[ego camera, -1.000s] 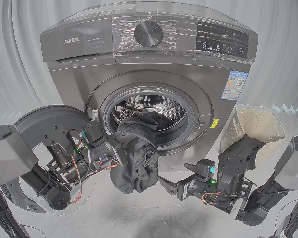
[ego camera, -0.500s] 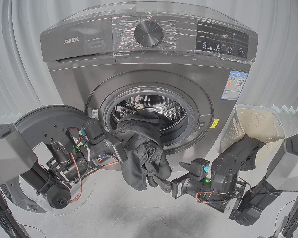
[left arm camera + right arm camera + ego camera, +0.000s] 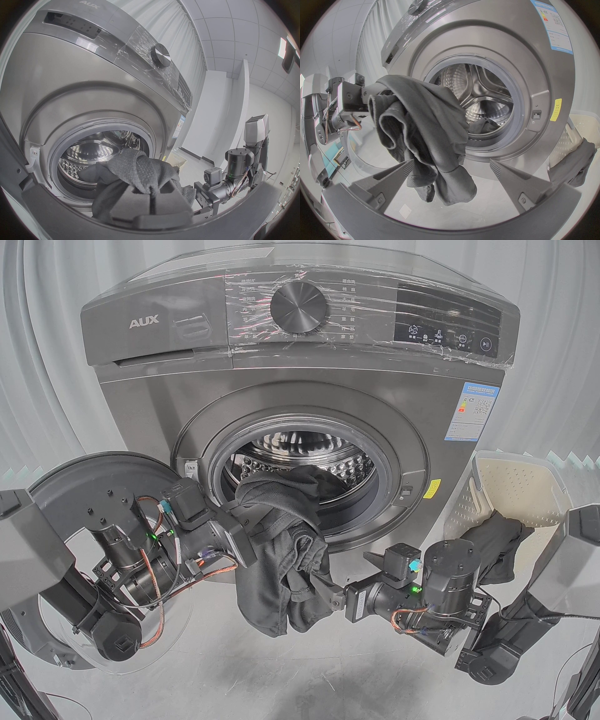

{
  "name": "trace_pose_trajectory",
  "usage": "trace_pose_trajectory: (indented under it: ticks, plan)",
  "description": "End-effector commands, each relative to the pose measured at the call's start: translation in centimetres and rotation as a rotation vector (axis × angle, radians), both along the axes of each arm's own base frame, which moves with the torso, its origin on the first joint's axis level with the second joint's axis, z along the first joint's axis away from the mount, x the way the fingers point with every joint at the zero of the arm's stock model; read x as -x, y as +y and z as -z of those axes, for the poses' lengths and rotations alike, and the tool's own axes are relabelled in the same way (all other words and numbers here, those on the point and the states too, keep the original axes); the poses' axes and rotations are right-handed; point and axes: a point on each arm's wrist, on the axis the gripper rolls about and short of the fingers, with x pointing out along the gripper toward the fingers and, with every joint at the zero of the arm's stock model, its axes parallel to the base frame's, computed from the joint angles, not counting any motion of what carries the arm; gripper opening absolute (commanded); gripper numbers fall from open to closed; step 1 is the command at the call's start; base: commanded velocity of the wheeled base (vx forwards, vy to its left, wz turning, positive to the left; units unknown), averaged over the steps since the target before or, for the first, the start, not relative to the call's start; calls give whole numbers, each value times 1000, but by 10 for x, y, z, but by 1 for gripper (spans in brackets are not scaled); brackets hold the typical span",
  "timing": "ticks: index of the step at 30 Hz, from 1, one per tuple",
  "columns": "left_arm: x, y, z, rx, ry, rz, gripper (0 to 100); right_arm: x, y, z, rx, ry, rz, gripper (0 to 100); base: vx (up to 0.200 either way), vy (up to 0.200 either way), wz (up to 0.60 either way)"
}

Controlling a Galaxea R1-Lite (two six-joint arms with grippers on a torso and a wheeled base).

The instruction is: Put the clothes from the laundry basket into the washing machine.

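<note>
Left gripper [image 3: 152, 195]: fingers pinch the dark garment [image 3: 281, 552] at the left near edge of the drum opening.
Dark garment: upper part lies over the opening's lower rim of the washing machine [image 3: 187, 396]; the rest hangs down in front.
Right gripper [image 3: 450, 162]: fingers spread on either side of the hanging fabric.
Laundry basket [image 3: 525, 490]: right of the machine, second dark garment [image 3: 500, 540] draped over its near rim.
Door [image 3: 81, 484]: swung open to the left.
</note>
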Motion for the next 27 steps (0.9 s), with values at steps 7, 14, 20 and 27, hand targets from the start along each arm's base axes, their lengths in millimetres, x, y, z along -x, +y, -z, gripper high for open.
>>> trace_pose_trajectory:
  ticks: [7,14,20,27]
  plan:
    - [2,-1,-2,4,-6,5,0,-10,-4,-1,2,-12,23,100,0,0,0]
    - [1,0,-3,5,-7,2,0,-20,-17,14,52,17,70,100,0,0,0]
    - [2,0,-2,3,-4,3,0,-25,-15,38,112,62,69,100,0,0,0]
    - [2,-1,-1,1,-4,6,0,-29,-7,54,122,72,47,100,0,0,0]
